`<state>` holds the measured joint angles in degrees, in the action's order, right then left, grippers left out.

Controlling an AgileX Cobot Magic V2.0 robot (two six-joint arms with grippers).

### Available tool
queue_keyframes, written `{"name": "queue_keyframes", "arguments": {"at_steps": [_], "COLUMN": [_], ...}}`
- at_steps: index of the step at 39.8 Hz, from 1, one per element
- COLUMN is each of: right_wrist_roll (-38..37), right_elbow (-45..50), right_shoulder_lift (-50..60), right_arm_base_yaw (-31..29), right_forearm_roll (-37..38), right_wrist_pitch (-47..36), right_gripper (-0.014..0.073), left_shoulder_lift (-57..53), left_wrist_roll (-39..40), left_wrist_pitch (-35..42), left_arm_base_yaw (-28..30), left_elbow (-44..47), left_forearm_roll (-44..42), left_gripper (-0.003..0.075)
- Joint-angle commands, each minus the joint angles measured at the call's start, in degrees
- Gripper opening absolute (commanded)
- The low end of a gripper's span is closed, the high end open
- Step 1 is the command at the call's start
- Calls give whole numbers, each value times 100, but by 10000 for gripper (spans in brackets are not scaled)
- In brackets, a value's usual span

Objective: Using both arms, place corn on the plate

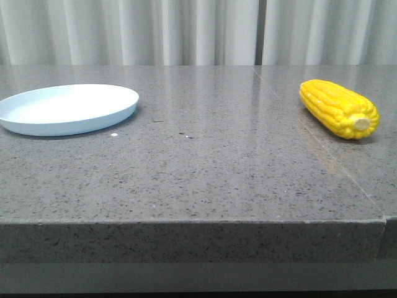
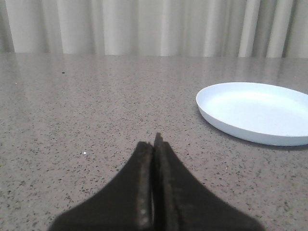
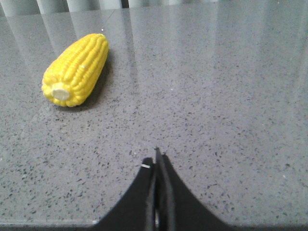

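Observation:
The yellow corn (image 1: 339, 108) lies on its side on the grey table at the right, its pale stub end towards the front. It also shows in the right wrist view (image 3: 76, 70). The pale blue plate (image 1: 68, 108) sits at the left, with nothing on it, and also shows in the left wrist view (image 2: 256, 113). My left gripper (image 2: 154, 142) is shut and holds nothing, short of the plate. My right gripper (image 3: 156, 159) is shut and holds nothing, short of the corn. Neither gripper shows in the front view.
The grey speckled table (image 1: 205, 161) has its front edge near the camera and a seam running along its right side (image 1: 322, 149). Pale curtains (image 1: 186, 31) hang behind the table.

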<state>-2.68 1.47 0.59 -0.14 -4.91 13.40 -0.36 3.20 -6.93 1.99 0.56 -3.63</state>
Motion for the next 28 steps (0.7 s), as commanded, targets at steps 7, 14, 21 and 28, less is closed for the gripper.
{"name": "queue_keyframes", "arguments": {"at_steps": [7,14,21,28], "right_wrist_roll": [53,53,53,53], "right_elbow": [-123,-249,-1039,-2165], "right_shoulder_lift": [99,99,99,-202], "right_arm_base_yaw": [-42,-42,-42,-42], "right_forearm_roll": [4,4,4,4], "right_wrist_pitch": [-629,-1211,-755,191], "right_gripper": [-71,-71,-70,-70], "left_shoulder_lift": [-99,-99,-52,434], "left_wrist_roll": [-11,-11,-11,-11], "left_wrist_pitch": [600,1777,1659,316], "left_arm_base_yaw": [7,7,7,7], "left_elbow": [128,46,-712,-1806], "left_forearm_roll": [21,21,21,21], "left_gripper": [-20,-20,-20,-20]}}
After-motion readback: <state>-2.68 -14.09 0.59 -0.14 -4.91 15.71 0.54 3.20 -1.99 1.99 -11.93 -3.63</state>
